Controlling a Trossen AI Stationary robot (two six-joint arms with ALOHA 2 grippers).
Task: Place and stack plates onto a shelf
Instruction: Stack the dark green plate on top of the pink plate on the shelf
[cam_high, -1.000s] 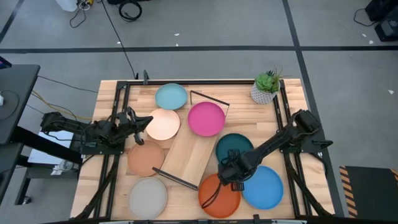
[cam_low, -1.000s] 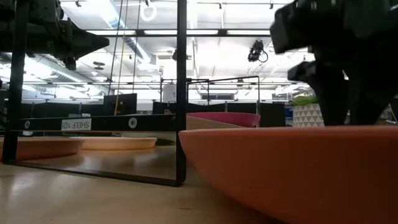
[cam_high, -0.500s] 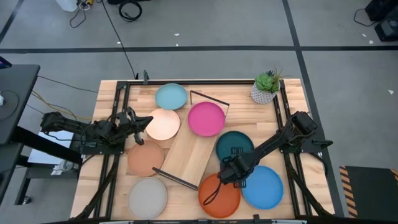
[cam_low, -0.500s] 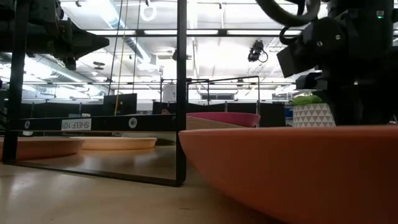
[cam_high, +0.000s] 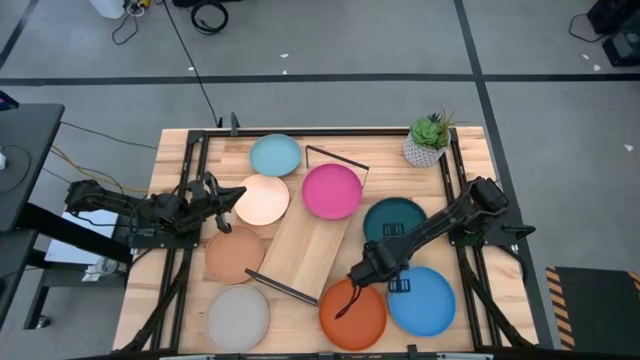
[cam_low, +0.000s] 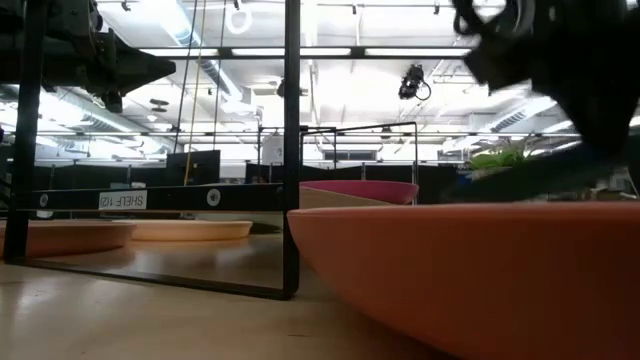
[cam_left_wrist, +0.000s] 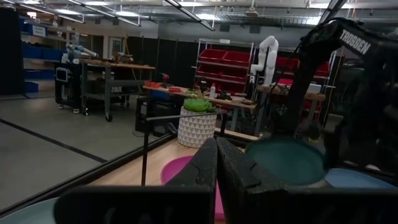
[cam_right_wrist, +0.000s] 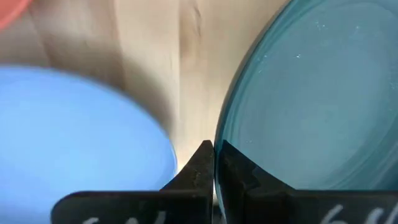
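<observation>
The shelf, a light-wood board with black wire frames at its ends, lies slantwise mid-table. On it lies a magenta plate; around it lie light blue, cream, tan, grey, orange and bright blue plates. My right gripper is shut on the teal plate, right of the shelf. My left gripper hovers shut beside the cream plate's left side, holding nothing. My right gripper pinches the teal plate's rim on its near-left side between the two fingers, which come from above, slanting down. The plate sits tilted in the hold. Whether its far edge rests on the table cannot be told.
A white plant pot stands at the far right corner. Black rails run along the table's left and right sides. Bare wood shows between the teal and bright blue plates.
My right gripper has shut on the teal plate's rim and taken hold. The plate has shifted toward the table's far right and now sits tilted instead of lying flat. My left arm has kept still.
</observation>
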